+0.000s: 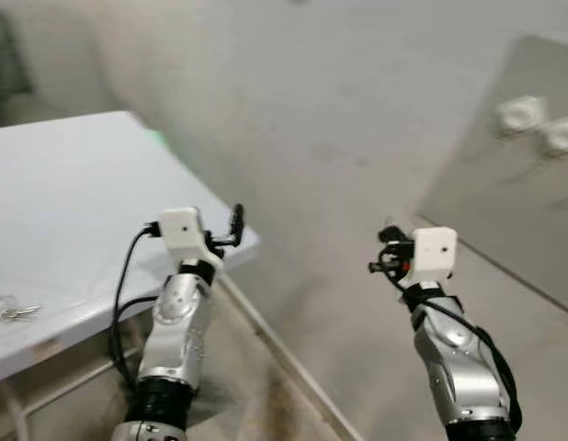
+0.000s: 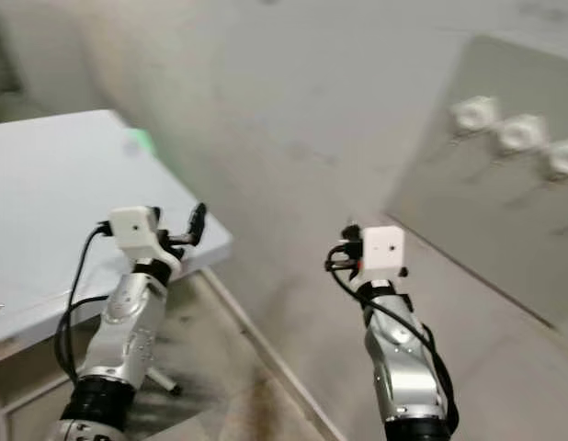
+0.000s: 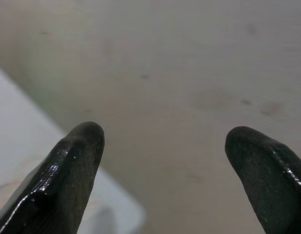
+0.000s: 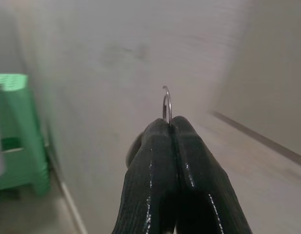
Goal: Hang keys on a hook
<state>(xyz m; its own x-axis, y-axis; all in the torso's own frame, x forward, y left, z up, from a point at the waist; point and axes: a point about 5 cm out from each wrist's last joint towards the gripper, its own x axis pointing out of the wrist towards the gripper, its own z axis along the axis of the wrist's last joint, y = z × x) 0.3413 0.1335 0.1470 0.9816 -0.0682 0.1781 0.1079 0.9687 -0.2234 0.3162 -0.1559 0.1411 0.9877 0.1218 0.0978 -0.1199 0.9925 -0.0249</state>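
Thin silver metal key ring (image 4: 167, 105) sticking out between tips of right gripper (image 4: 170, 123), black fingers pressing together on it, held in air before pale wall. Another small silver key bunch (image 1: 10, 311) lying on white table (image 1: 73, 202). Left gripper (image 3: 162, 146) hovering over table corner, fingers spread wide apart, gripping nothing. Round white hooks (image 2: 505, 131) sitting on grey wall panel (image 2: 491, 216), well apart from ring.
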